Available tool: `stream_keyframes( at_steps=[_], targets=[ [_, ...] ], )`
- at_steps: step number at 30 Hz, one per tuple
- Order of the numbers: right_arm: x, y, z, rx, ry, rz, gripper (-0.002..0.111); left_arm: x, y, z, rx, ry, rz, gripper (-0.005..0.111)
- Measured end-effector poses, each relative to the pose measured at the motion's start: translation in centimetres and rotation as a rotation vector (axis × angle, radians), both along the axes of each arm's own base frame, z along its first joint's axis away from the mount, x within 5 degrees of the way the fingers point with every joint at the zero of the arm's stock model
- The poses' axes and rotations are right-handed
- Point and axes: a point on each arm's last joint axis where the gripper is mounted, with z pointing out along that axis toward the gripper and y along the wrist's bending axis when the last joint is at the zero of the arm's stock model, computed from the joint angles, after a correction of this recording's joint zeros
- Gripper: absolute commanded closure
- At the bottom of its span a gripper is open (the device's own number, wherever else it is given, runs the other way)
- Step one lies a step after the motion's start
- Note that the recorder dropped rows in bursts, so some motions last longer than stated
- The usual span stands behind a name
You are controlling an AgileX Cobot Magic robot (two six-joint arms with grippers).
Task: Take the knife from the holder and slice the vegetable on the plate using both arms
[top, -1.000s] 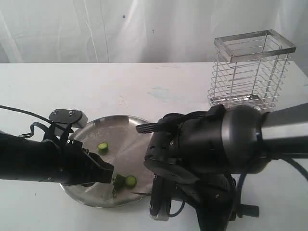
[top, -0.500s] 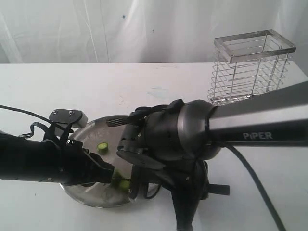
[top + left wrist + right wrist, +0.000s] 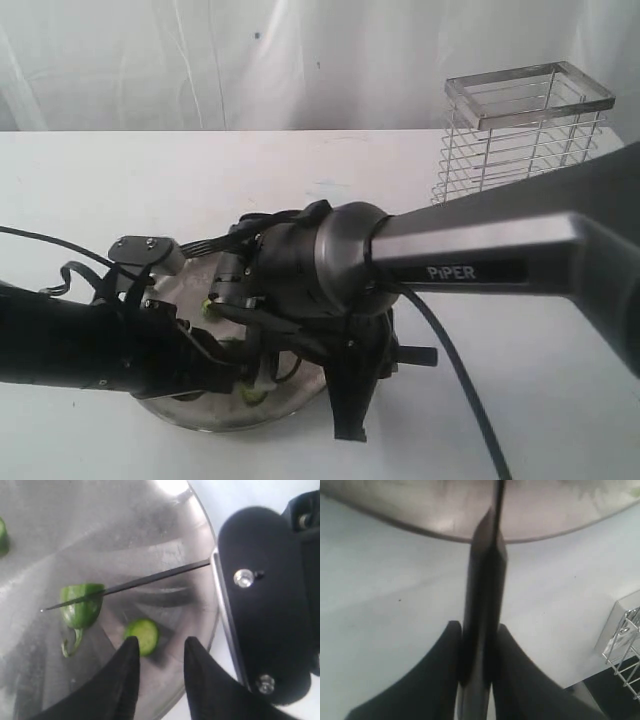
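knife (image 3: 130, 584) over cut vegetable (image 3: 80, 611), apparently touching, on plate (image 3: 125, 525)

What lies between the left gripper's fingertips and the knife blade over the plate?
In the left wrist view, one cut vegetable slice lies flat on the plate, between the open left gripper and the knife blade. Otherwise bare steel.

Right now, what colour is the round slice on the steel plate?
The round slice is green, clearest in the left wrist view.
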Motion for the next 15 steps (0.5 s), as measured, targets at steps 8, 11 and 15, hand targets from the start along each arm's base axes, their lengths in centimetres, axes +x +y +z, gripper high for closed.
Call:
stream_keyframes(
  at_steps=[8, 11, 15],
  targets=[
    [-0.6, -0.1, 1.6, 0.084, -0.008, -0.079, 0.108, -0.3, 0.3, 0.3, 0.009, -0.015, 0.012, 0.070],
    [-0.6, -0.5, 2.6, 0.137, 0.006, -0.130, 0.108, -0.3, 0.8, 1.4, 0.029, -0.063, 0.051, 0.070],
    [0.1, -1.4, 3.2, 0.177, 0.026, -0.203, 0.108, -0.6, 1.7, 3.5, 0.032, -0.143, 0.120, 0.070]
  ],
)
